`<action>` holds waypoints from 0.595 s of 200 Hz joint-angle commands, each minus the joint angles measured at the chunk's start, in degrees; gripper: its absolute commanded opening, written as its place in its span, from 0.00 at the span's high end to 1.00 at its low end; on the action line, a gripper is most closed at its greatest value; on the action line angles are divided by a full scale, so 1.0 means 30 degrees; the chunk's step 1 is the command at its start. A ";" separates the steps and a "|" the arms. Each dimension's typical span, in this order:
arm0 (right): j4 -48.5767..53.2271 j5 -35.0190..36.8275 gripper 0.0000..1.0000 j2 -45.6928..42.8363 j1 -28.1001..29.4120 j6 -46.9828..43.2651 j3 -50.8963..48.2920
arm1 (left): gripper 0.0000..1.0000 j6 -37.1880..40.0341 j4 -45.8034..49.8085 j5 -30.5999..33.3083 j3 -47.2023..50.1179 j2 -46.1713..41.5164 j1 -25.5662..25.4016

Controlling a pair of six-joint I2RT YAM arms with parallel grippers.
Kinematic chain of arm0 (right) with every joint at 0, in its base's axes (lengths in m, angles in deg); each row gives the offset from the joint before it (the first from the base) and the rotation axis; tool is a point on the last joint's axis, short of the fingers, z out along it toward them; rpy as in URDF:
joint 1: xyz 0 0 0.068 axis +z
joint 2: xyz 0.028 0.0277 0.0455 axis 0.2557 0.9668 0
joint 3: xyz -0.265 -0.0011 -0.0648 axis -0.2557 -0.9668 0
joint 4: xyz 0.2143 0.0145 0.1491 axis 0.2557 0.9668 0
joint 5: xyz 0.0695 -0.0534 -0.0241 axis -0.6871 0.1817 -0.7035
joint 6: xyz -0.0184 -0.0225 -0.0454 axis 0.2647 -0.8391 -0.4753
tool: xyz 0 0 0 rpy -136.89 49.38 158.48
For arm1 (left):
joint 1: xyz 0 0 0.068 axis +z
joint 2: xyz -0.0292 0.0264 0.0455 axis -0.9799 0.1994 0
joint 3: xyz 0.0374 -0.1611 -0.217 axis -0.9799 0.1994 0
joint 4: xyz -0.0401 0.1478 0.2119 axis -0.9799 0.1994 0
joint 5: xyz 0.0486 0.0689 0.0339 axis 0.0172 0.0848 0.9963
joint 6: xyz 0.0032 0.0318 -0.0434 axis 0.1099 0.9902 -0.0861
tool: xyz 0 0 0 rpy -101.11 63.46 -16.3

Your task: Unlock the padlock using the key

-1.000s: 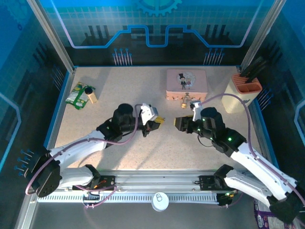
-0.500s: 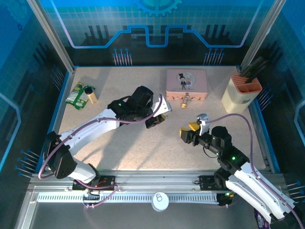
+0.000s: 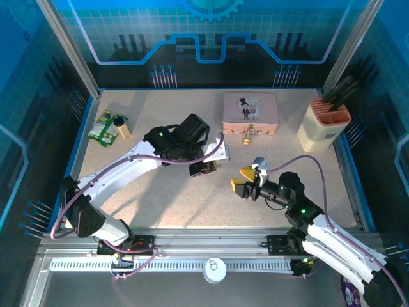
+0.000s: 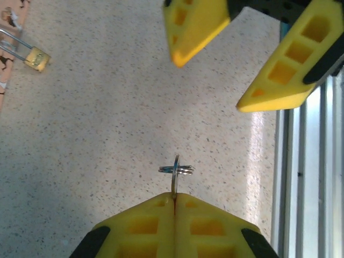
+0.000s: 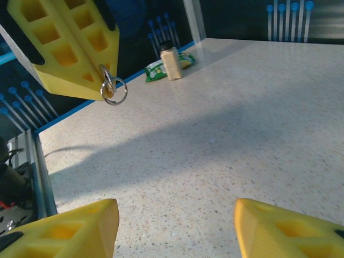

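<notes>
The small brass padlock lies on the table just in front of the pink tin, and it also shows as the padlock at the upper left of the left wrist view. My left gripper is shut on the key, whose two small linked rings stick out past the gripper. My right gripper stands open a short way to the right, facing the left one, with nothing between its fingers. From the right wrist, the key's rings hang at the left gripper's tip.
The pink tin sits at the back centre. A cream holder with dark tools stands at the back right. A green packet and a small spice bottle lie at the back left. The metal rail runs along the near edge.
The left arm's elbow swung back and right while its gripper stayed mid-table holding the key. The right gripper drew back toward the near edge.
</notes>
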 commanded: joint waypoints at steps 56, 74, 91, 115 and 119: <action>-0.5933 -0.2369 0.45 0.2043 0.1480 -0.2229 0.0008 | 1.00 0.1498 0.2068 -0.0751 -0.1076 0.0721 -0.1247; -0.5919 -0.1854 0.49 0.2104 0.1526 -0.2444 0.0014 | 1.00 0.1560 0.2074 -0.0757 -0.0981 0.0742 -0.1276; -0.5906 -0.1776 0.52 0.2165 0.1558 -0.2653 0.0020 | 1.00 0.1605 0.2106 -0.0779 -0.0979 0.0828 -0.1291; -0.5999 -0.2216 0.56 0.2343 0.1616 -0.2753 0.0173 | 1.00 0.1610 0.2099 -0.0965 -0.0951 0.0773 -0.1331; -0.5994 -0.2436 0.57 0.2419 0.1617 -0.2799 0.0234 | 1.00 0.1616 0.2119 -0.0980 -0.0925 0.0772 -0.1307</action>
